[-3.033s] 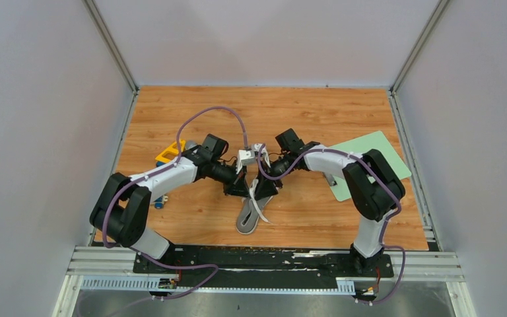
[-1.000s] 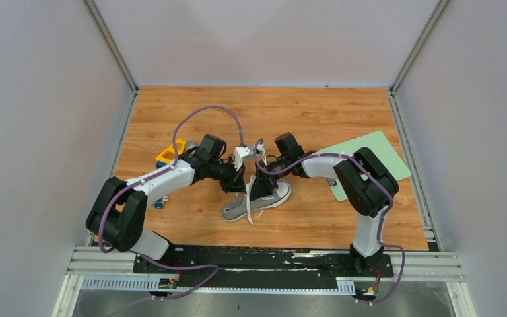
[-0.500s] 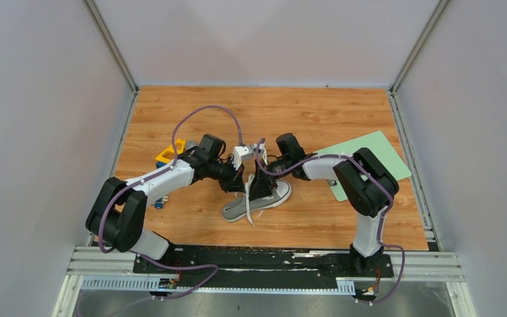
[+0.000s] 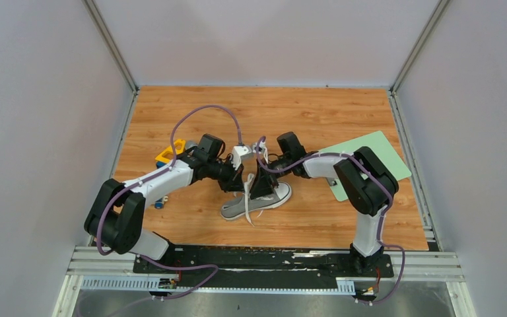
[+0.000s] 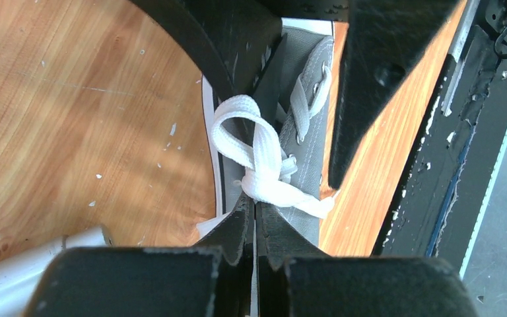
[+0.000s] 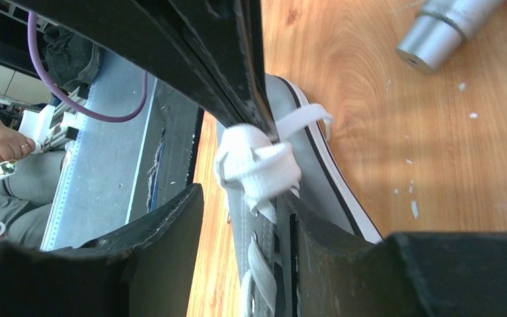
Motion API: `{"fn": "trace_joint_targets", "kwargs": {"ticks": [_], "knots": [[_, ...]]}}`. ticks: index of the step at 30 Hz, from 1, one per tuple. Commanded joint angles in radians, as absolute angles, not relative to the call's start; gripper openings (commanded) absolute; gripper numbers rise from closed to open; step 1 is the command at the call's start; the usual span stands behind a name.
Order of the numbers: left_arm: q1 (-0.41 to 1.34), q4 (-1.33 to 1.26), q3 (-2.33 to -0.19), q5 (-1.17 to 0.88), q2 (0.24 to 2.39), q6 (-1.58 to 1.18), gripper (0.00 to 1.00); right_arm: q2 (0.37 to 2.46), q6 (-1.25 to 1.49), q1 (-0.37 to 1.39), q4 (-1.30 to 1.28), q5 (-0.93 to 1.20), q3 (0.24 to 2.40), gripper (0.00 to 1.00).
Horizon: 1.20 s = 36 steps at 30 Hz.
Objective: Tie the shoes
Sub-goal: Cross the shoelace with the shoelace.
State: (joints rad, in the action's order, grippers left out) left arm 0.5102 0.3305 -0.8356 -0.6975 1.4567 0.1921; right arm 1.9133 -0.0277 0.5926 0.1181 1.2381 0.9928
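While bare tabletop (image 4: 304, 112) stretches toward the far wall (image 4: 264, 39), the grey sneaker (image 4: 270, 197) lies mid-table between both arms, its lace (image 5: 257, 152) pinched in the closed left gripper (image 5: 255, 214), the right gripper (image 6: 241, 201) spread astride its near edge.

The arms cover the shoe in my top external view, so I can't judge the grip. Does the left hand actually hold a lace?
Observer: Yes. Its wrist view shows the left hand shut on the white lace, just below a loop.
Operator: And the right hand?
Observer: The right hand is open. Its fingers stand on either side of the shoe's near edge at the laced part and grip nothing.
Operator: Is the bow finished?
Observer: It doesn't look so. Only that one loop shows, with a loose crossing beneath it.
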Motion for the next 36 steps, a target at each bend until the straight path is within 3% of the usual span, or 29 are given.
{"fn": "trace_joint_targets", "kwargs": {"ticks": [1, 7, 16, 21, 28, 36], "knots": [[0.504, 0.323, -0.847, -0.692, 1.414, 0.219, 0.00, 1.854, -0.147, 0.557, -0.038, 1.157, 1.007, 0.45], [0.504, 0.320, -0.848, -0.696, 1.419, 0.218, 0.00, 1.833, -0.118, 0.545, 0.033, 1.158, 0.983, 0.45], [0.500, 0.320, -0.853, -0.695, 1.429, 0.213, 0.00, 1.933, 0.122, 0.556, 0.319, 1.261, 0.980, 0.55], [0.497, 0.309, -0.851, -0.694, 1.433, 0.205, 0.00, 1.932, 0.111, 0.568, 0.329, 1.275, 0.983, 0.55], [0.495, 0.301, -0.851, -0.696, 1.438, 0.198, 0.00, 1.946, 0.155, 0.579, 0.382, 1.304, 0.997, 0.52], [0.493, 0.298, -0.848, -0.685, 1.434, 0.190, 0.00, 1.964, 0.142, 0.595, 0.335, 1.304, 1.033, 0.33]]}}
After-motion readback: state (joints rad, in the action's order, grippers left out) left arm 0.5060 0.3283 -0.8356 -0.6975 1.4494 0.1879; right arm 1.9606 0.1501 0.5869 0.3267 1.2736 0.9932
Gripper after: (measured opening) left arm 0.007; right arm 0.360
